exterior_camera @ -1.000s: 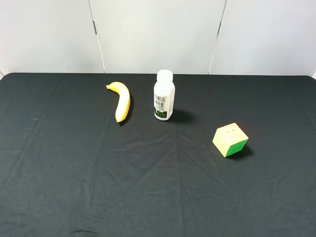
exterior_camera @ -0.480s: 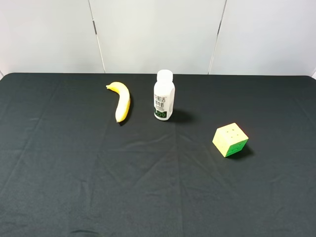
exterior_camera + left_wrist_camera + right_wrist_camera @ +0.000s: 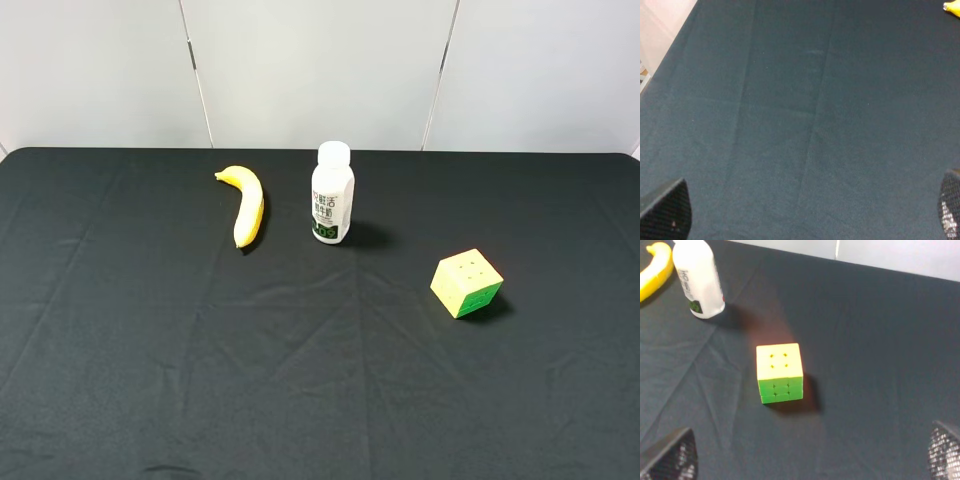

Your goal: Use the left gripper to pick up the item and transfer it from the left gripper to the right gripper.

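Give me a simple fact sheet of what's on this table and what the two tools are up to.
surface: black cloth, wrinkled
puzzle cube: on the cloth, right side of the overhead view, yellow face up, green side showing, untouched
white bottle: upright, near the back middle
banana: lying flat, left of the bottle, apart from it
left tool: open, over bare cloth, holding nothing
right tool: open, holding nothing, the cube lying ahead of it
overhead view: neither arm visible
task stage: cube not yet picked up
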`<action>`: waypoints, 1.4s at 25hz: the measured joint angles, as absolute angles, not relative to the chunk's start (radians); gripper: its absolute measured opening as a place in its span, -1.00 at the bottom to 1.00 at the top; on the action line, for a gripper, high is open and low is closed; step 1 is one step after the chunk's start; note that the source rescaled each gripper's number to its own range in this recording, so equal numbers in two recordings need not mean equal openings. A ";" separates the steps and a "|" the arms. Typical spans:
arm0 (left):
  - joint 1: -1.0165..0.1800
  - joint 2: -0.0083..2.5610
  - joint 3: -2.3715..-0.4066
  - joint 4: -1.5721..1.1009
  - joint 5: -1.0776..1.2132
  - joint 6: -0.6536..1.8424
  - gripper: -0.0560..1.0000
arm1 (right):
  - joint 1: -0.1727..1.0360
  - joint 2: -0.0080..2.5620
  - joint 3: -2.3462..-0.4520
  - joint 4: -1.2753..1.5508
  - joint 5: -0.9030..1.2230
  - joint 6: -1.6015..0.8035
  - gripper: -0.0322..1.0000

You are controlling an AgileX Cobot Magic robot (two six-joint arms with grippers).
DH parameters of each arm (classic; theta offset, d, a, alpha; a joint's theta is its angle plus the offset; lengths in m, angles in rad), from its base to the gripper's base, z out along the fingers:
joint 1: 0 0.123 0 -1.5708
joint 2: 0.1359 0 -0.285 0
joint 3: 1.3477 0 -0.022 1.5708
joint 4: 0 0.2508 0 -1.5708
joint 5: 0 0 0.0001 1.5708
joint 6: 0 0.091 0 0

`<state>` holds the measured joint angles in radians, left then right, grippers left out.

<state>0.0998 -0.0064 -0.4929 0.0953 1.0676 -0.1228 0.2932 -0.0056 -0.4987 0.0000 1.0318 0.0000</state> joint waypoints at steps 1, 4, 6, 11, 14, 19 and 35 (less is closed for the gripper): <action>0.100 -0.006 -0.493 0.095 1.068 -0.123 0.95 | 0.293 -0.006 -0.499 0.000 1.031 0.000 0.99; 0.100 -0.006 -0.493 0.095 1.068 -0.123 0.95 | 0.293 -0.006 -0.499 0.000 1.031 0.000 0.99; 0.100 -0.006 -0.493 0.095 1.068 -0.123 0.95 | 0.293 -0.006 -0.499 0.000 1.029 0.000 0.99; 0.100 -0.006 -0.493 0.095 1.068 -0.123 0.95 | 0.293 -0.006 -0.499 0.000 1.029 0.000 0.99; 0.100 -0.006 -0.493 0.095 1.068 -0.123 0.95 | 0.273 -0.006 -0.499 0.000 1.026 0.000 0.99; 0.100 -0.006 -0.493 0.095 1.068 -0.123 0.95 | 0.117 -0.006 -0.499 0.000 1.018 0.000 0.99; 0.100 -0.006 -0.493 0.095 1.069 -0.123 0.95 | -0.056 -0.006 -0.499 0.000 1.016 0.000 0.99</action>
<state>0.0998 -0.0064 -0.4929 0.0953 1.0688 -0.1228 -0.0558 -0.0056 -0.4987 0.0000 1.0161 0.0000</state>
